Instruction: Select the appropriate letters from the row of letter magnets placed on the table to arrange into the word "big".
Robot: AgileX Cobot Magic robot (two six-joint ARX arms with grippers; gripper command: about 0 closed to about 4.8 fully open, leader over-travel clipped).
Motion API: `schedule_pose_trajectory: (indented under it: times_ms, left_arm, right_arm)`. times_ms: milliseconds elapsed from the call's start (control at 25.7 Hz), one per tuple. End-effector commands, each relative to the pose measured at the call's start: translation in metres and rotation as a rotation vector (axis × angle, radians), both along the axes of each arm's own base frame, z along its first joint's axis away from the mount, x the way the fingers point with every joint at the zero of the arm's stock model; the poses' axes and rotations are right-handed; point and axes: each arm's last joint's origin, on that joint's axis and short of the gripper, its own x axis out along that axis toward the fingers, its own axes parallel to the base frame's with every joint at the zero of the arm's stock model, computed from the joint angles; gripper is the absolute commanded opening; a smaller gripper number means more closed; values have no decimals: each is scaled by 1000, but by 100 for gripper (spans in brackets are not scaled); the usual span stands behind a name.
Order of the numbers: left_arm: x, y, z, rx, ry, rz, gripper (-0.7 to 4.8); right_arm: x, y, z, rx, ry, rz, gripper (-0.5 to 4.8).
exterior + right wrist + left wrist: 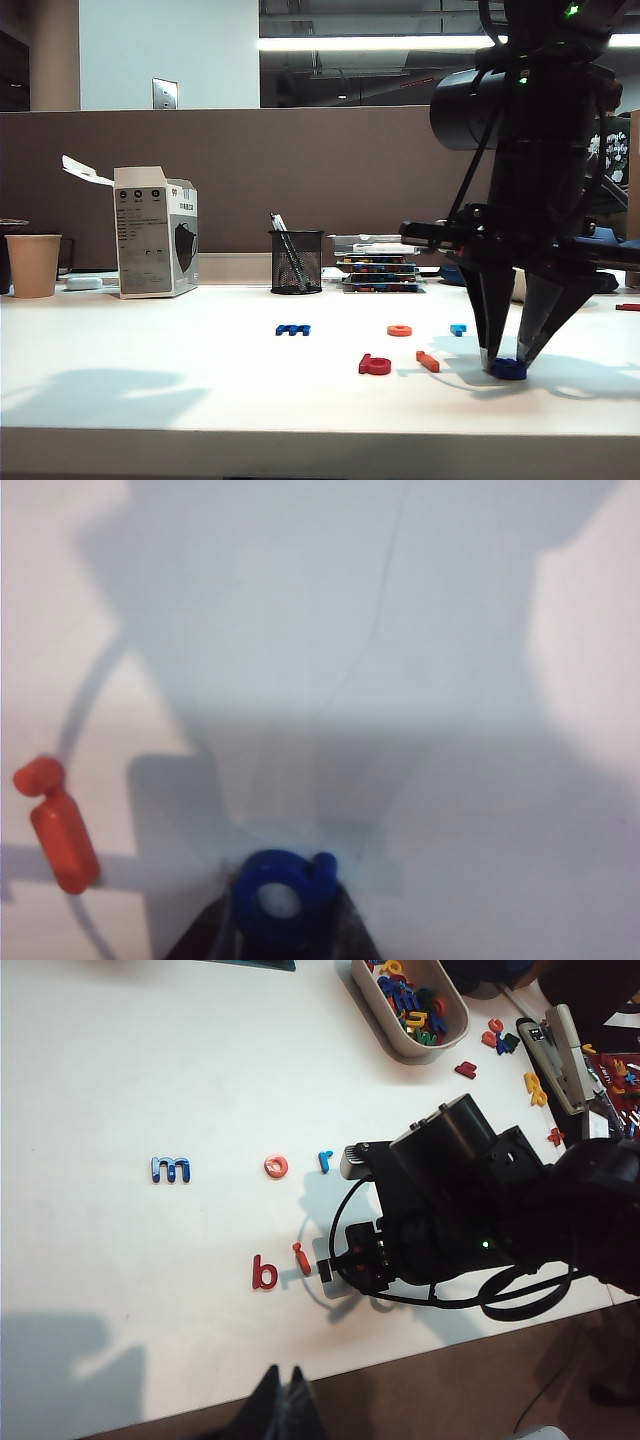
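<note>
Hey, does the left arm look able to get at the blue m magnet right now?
Probably yes. The blue m lies alone on open table on the left side, nothing around it. The right gripper is busy far off, its jaws on the dark blue letter.

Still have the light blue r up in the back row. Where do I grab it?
Probably from straight above, fingers across the stem of the light blue r. It lies flat on the table, clear of the orange ring; its hooked top gives less to pinch.

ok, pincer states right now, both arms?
Left pincer: jaws together, nothing held, high above the table.
Right pincer: closed on the dark blue letter, down at the table.
</note>
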Motion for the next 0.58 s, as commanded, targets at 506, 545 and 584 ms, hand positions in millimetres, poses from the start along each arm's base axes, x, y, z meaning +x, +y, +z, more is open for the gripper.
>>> schedule_pose_trajectory:
  times_ms: [506,545,584]
  left_arm:
    - [0,1,2,-8,-10,5,-5]
    - [0,1,2,-8,-10,5,-5]
    - [0,1,2,-8,-10,5,-5]
  right_arm:
    - [3,0,-2,-34,2,4,156]
    - [4,0,-1,-33,0,5,170]
    - [4,1,1,-33,0,5,171]
